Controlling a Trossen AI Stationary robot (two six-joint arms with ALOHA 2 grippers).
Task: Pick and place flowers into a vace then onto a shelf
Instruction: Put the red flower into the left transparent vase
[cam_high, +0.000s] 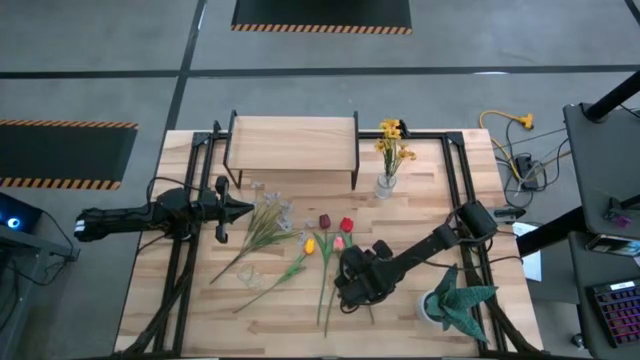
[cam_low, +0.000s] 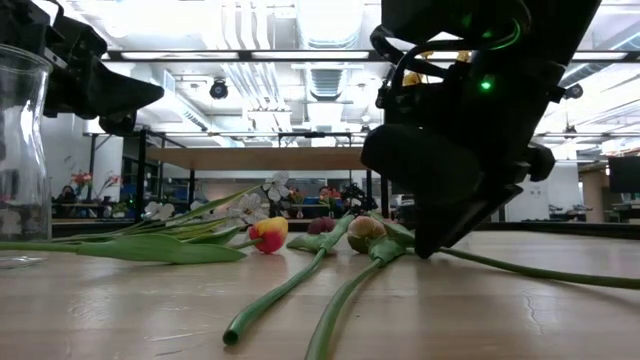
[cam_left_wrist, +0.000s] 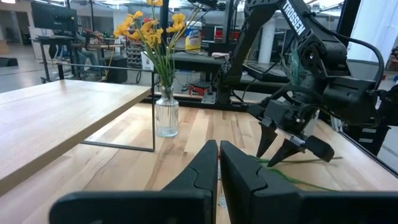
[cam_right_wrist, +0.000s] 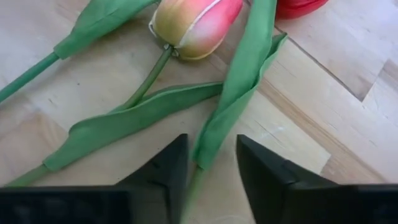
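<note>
Several tulips (cam_high: 335, 238), red, maroon, yellow and pink, lie on the table with long green stems toward the near edge. A spray of pale blossoms (cam_high: 268, 215) lies left of them. My right gripper (cam_right_wrist: 211, 168) is down at the table and open. Its fingers stand on either side of the base of a green leaf and the stem of the red tulip. My left gripper (cam_left_wrist: 219, 168) is shut and hovers by the pale spray (cam_high: 235, 207). A glass vase (cam_high: 387, 182) with a yellow bunch stands right of the shelf (cam_high: 293, 138).
A green spiky potted plant (cam_high: 455, 300) stands near the table's right near corner, close to my right arm. A clear glass vessel (cam_low: 20, 150) shows at the left of the low view. Black frame rails (cam_high: 465, 190) run along both table sides.
</note>
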